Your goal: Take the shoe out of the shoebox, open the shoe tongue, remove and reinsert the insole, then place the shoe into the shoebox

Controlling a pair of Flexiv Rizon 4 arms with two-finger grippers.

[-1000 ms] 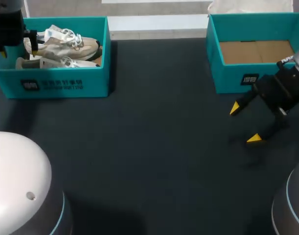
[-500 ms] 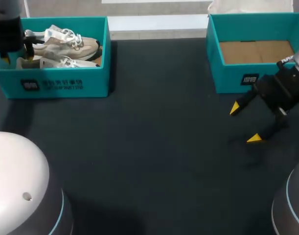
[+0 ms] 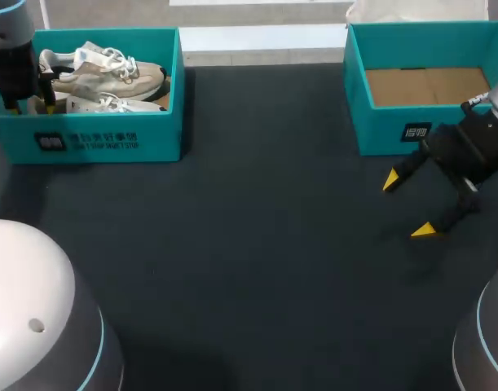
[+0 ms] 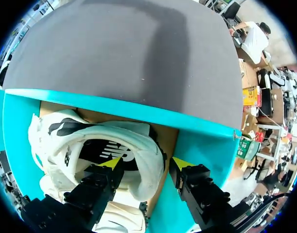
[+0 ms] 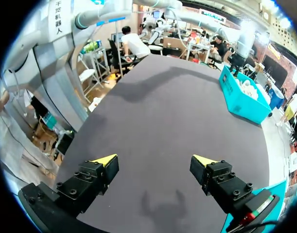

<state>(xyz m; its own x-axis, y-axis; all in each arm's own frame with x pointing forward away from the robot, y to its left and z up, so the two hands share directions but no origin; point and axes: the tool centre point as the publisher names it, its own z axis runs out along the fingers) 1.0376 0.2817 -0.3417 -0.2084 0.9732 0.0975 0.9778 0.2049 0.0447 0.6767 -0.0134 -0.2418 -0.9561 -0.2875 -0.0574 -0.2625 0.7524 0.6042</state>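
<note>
Two beige-and-white sneakers lie in the teal left shoebox [image 3: 102, 134] at the back left. My left gripper [image 3: 27, 101] is lowered into that box at its left end. In the left wrist view the near sneaker [image 4: 90, 141] shows its heel opening. One finger is inside the opening and the other is just outside the heel, with the padded heel collar between them. The left gripper [image 4: 146, 162] is partly closed and still open, and I see no firm pinch. My right gripper [image 3: 407, 205] hangs wide open and empty over the mat, in front of the right shoebox [image 3: 395, 122].
The right shoebox holds only its brown cardboard floor [image 3: 428, 85]. A dark mat [image 3: 257, 228] covers the table between the boxes. In the right wrist view the left shoebox [image 5: 243, 99] stands far ahead of the right gripper [image 5: 154, 160].
My left gripper has dropped deeper into the left shoebox, and its fingers have narrowed around the sneaker's heel. The right arm has not moved.
</note>
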